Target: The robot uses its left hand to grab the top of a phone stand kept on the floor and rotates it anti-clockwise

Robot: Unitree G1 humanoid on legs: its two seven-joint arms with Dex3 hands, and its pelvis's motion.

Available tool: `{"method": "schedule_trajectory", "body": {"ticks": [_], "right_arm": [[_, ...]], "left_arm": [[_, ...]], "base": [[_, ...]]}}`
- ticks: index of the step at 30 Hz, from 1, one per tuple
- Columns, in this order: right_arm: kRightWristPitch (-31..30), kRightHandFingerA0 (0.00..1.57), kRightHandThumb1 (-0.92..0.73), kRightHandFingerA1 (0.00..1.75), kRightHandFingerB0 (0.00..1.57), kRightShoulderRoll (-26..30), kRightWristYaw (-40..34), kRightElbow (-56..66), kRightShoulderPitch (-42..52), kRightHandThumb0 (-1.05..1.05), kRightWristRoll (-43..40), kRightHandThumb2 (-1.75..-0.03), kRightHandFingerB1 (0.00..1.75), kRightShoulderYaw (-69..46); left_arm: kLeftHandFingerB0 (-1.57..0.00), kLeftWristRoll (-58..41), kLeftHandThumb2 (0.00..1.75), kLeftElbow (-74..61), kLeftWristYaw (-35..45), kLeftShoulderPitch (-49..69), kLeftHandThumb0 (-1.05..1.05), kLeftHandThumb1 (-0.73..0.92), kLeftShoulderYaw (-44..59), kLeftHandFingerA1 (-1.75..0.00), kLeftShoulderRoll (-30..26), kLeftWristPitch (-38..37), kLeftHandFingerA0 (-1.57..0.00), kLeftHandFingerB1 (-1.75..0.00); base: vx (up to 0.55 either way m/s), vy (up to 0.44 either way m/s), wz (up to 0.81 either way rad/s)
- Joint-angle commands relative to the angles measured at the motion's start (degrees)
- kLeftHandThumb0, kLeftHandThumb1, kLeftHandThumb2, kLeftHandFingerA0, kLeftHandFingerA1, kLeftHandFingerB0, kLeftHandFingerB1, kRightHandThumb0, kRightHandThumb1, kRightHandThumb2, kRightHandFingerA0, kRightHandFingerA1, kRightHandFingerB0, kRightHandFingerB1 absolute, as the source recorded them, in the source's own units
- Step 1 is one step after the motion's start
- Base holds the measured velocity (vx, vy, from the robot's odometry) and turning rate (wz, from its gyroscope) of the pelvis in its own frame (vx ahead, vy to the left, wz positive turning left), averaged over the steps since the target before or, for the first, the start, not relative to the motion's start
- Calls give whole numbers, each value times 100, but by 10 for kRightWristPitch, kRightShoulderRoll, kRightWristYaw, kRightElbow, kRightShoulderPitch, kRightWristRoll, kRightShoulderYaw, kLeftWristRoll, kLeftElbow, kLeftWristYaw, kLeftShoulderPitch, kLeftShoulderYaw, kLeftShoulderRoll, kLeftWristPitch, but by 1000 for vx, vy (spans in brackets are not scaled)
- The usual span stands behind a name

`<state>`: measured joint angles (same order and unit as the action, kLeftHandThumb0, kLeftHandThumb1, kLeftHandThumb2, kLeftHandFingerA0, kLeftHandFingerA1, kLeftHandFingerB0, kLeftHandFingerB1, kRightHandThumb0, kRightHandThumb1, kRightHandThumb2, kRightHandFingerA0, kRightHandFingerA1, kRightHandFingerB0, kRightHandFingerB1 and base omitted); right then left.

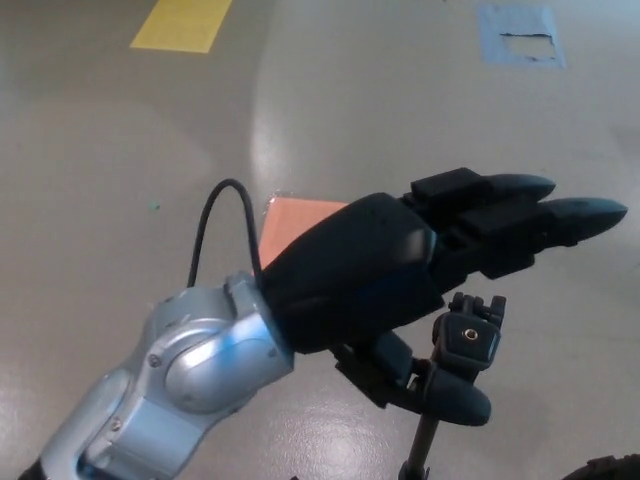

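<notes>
The black plastic phone stand with a thin pole [470, 345] is near the bottom of the frame, a bit right of the middle. We see its top clamp with a small gold dot, and its pole goes down out of the picture.

Our big black left hand [400, 275] fills the middle of the frame. Two thick fingers [530, 215] point to the right above the clamp, and the thumb [440, 392] sits low, across the top of the pole. The fingers are spread wide apart and we hold nothing yet. The stand top sits in the gap between fingers and thumb.

We think the stand could tip over if we bump the pole with the thumb before we close. If we close too low, we may grab the pole and not the top.

The stand's feet are cut off at the bottom edge. The hand covers most of the flat orange-pink rectangle on the grey floor [290, 215]. A dark bit at the lower right corner [610, 468] is too small to tell what it is. Far up are a yellow floor patch [180, 22] and a blue floor patch [520, 35].
</notes>
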<state>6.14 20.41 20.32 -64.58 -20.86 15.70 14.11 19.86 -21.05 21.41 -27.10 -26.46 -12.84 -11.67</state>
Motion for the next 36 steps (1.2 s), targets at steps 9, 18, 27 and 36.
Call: {"method": "schedule_trajectory", "body": {"ticks": [9,18,27,36], "right_arm": [[-15,50,-78,40,7,7,18,12,-8,-52,-15,-63,26,-28],[-25,51,-77,39,12,8,11,30,-6,-51,-2,-63,24,-24],[-29,43,-62,51,6,10,22,35,-7,-57,-10,-85,33,-30],[-35,54,-86,43,33,26,68,25,-30,-64,36,-71,35,24]], "left_arm": [[0,42,81,61,-5,-30,-75,46,-17,-20,34,13,-9,-15],[-6,47,56,98,-19,-27,-40,43,-17,-23,43,-14,-9,-31],[-8,79,54,112,-32,-19,-22,41,-33,-24,38,-47,-7,-33],[-3,90,54,90,-21,5,-32,39,-42,-23,22,-52,-4,-32]], "base": [[0,0,0],[0,0,0],[0,0,0],[0,0,0]]}}
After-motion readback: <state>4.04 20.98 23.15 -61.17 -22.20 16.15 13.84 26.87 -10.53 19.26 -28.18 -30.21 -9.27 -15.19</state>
